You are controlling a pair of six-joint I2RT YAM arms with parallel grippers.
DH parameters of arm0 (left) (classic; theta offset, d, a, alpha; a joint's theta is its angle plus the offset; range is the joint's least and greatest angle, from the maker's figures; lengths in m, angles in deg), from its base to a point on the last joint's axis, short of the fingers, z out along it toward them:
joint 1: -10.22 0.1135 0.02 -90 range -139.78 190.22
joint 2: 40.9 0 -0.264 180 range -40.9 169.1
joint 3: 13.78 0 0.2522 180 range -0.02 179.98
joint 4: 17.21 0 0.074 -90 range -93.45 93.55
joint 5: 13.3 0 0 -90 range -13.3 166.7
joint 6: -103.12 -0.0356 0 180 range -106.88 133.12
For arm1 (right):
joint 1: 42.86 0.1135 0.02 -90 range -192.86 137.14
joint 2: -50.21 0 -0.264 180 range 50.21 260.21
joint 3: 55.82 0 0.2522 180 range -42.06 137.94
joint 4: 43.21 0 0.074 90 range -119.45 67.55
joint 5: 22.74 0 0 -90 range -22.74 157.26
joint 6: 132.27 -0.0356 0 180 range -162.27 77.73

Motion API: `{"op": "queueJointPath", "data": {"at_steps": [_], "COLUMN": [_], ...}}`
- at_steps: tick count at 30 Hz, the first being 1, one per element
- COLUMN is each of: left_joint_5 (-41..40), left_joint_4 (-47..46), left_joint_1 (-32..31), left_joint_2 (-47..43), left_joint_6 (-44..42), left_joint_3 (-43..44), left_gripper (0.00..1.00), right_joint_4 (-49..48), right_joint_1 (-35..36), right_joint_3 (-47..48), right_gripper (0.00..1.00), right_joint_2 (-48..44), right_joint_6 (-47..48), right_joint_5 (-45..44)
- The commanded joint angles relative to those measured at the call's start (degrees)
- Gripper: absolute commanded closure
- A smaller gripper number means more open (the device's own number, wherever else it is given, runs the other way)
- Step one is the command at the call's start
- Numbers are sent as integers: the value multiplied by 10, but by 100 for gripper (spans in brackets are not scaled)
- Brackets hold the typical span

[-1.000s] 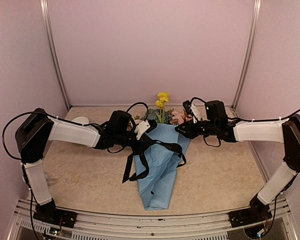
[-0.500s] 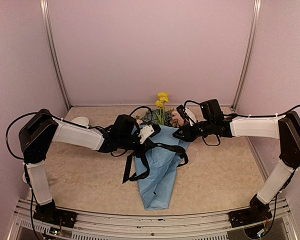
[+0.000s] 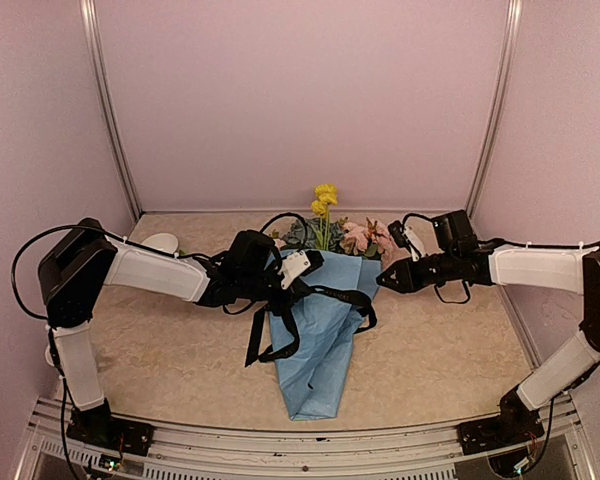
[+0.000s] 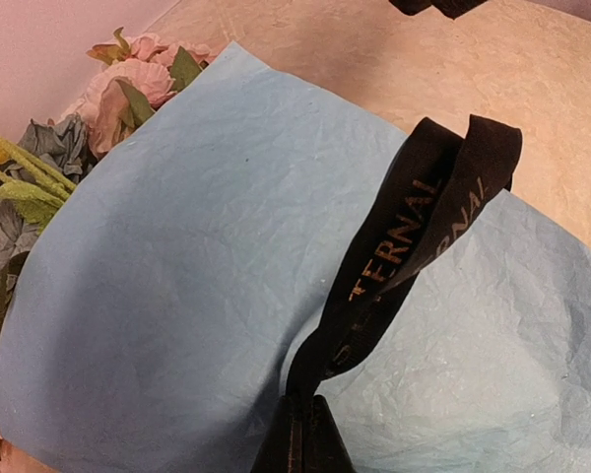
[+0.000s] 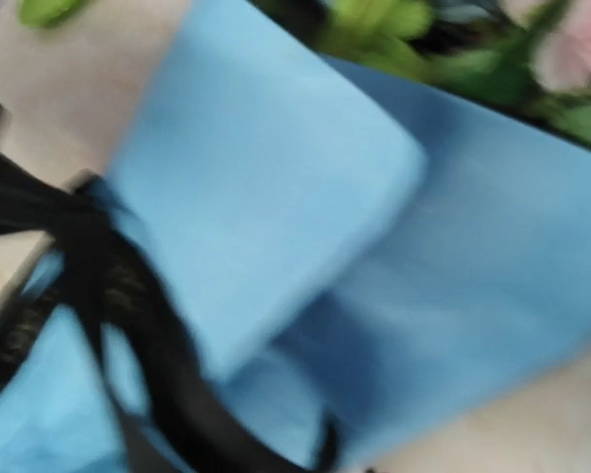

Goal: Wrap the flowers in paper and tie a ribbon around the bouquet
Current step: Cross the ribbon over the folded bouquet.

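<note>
Pale lilac walls (image 3: 300, 100) and aluminium corner rails (image 3: 108, 110) enclose a mottled beige worktop (image 3: 170, 350), seen from above and behind two robot arms. At far left, a small pale round object (image 3: 161, 241) lies near the back wall. The left tool (image 4: 300, 439) is closed on the black ribbon (image 4: 414, 227), whose lettered loop lies across the light-blue paper (image 3: 315, 355), with loose ends trailing onto the worktop. The bouquet (image 3: 320, 320) lies mid-worktop, its cone tip toward the arm bases and the flowers (image 3: 325, 205), yellow, pink and blue-green, spilling out toward the back wall. The right tool (image 3: 386, 281) hovers just beside the cone's upper right edge. Whether it is open or closed cannot be told, as its wrist view is blurred.
</note>
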Motion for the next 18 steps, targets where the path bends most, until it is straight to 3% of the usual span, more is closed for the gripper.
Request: {"op": "queueJointPath", "data": {"at_steps": [1, 5, 18], "left_joint_5": [-5, -6, -1], "left_joint_4": [4, 5, 12], "left_joint_1": [-1, -2, 0], "left_joint_2": [5, 5, 10], "left_joint_6": [-4, -4, -3], "left_joint_3": [17, 19, 27], "left_gripper": [100, 100, 100], "right_joint_4": [35, 8, -81], "right_joint_1": [-8, -1, 53], "right_joint_3": [-39, -67, -71], "right_gripper": [64, 57, 57], "right_joint_2": [6, 23, 81], "right_joint_6": [38, 57, 68], "right_joint_5": [-29, -43, -23]}}
